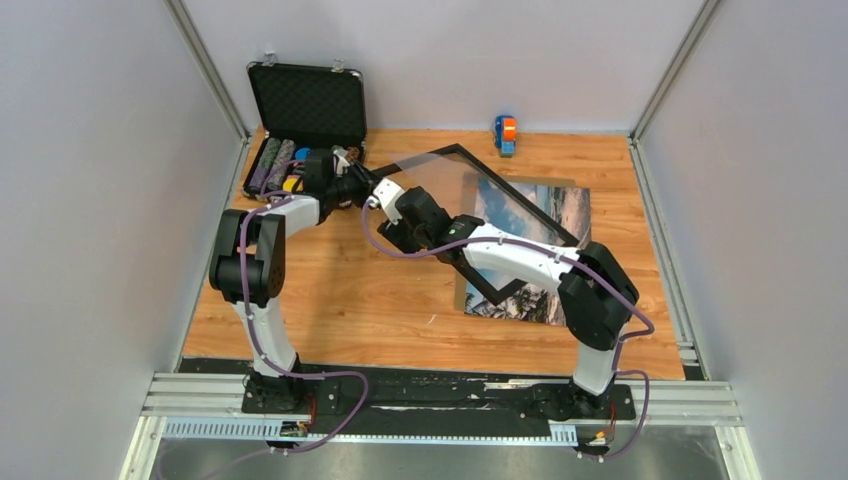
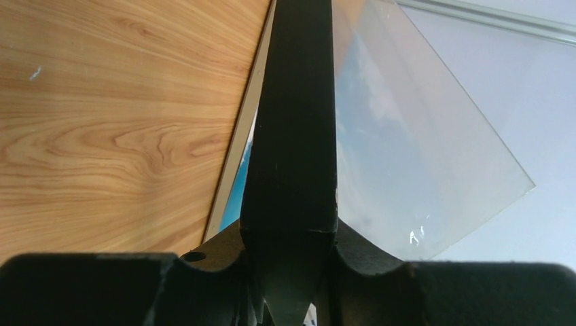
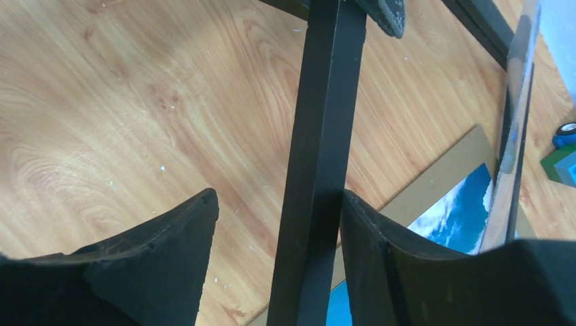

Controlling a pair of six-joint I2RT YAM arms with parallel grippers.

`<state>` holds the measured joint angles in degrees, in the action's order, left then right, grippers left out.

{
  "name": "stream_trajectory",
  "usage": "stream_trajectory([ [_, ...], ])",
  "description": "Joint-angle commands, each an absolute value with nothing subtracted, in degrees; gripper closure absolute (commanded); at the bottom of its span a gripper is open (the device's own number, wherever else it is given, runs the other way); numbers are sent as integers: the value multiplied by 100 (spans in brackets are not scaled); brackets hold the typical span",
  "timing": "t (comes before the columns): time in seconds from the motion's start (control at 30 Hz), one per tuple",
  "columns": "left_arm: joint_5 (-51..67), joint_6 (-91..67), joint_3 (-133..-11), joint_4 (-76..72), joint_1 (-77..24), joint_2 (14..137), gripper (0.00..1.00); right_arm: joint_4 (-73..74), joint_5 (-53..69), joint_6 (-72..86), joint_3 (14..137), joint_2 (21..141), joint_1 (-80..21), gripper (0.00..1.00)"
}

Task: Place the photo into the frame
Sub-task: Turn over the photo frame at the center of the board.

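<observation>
The frame [image 1: 455, 190] is black-edged with a clear glass pane. It is held tilted above the table, over the left part of the photo [image 1: 560, 215]. The beach photo lies flat on a brown backing board [image 3: 441, 176]. My left gripper [image 1: 360, 187] is shut on the frame's left edge; in the left wrist view the black bar [image 2: 295, 136] is clamped between the jaws [image 2: 292, 272]. My right gripper [image 1: 398, 212] sits on the same edge, open. The bar [image 3: 319, 156] touches only the right finger [image 3: 380, 258], and there is a gap to the left one.
An open black chip case [image 1: 305, 110] with several coloured chip stacks stands at the back left. A small blue and orange toy [image 1: 505, 133] sits at the back edge. Grey walls enclose the wooden table [image 1: 330, 290] on three sides.
</observation>
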<state>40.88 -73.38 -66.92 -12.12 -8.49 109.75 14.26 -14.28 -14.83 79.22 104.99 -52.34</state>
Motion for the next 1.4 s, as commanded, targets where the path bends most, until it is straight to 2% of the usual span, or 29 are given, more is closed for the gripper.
stream_trajectory([
  [0.0, 3600, -7249, -6740, -1477, -862, 10955, 100, 1963, -972, -1104, 8429, 10091, -5376, 36],
  [0.47, 3490, -7142, -6676, -1355, -861, 10862, 100, 2233, -2062, -1906, 9158, 9839, -5539, 33],
  [0.67, 3478, -7117, -6663, -1347, -861, 10851, 100, 1896, -2545, -2384, 8821, 9784, -5402, 32],
  [1.03, 3464, -7084, -6633, -1357, -861, 10863, 100, 1863, -2430, -2282, 8439, 9871, -4735, 31],
  [1.23, 3491, -7103, -6618, -1395, -861, 10881, 100, 1879, -2315, -2140, 8222, 10020, -4519, 37],
  [1.3, 3494, -7102, -6615, -1396, -861, 10885, 100, 1960, -2360, -2143, 8276, 10098, -4517, 43],
  [1.37, 3504, -7111, -6610, -1404, -861, 10889, 100, 2009, -2399, -2188, 8326, 10139, -4518, 55],
])
